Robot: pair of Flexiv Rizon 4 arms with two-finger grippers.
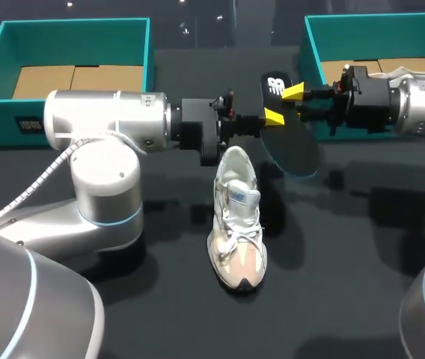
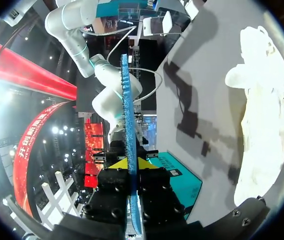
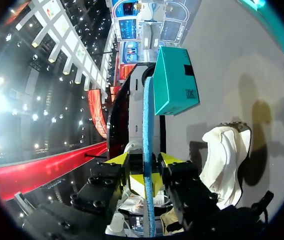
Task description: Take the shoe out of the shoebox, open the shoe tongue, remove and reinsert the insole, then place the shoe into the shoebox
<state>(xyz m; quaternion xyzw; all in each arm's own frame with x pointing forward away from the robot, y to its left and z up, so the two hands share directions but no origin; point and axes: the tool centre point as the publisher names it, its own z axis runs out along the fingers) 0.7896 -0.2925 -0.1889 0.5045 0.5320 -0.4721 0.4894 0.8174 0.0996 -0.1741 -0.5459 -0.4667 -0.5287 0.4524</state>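
Insole (image 1: 293,149), already out, hangs clamped between left gripper (image 1: 272,117) and right gripper (image 1: 293,92) above the sneaker (image 1: 237,224) standing on the table (image 1: 347,247) outside the shoebox (image 1: 313,52); reinserting and boxing likely remain.

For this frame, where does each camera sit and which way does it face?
Head view: above and behind the robot, looking down on the table; shows left arm, right arm, shoe, insole.
Left wrist view: on the left wrist, looking along the left fingers toward the right arm; insole gripped between them.
Right wrist view: on the right wrist, looking along the right fingers toward a shoebox; insole gripped too.
Shared: both wrist views show the insole edge-on and the shoe.
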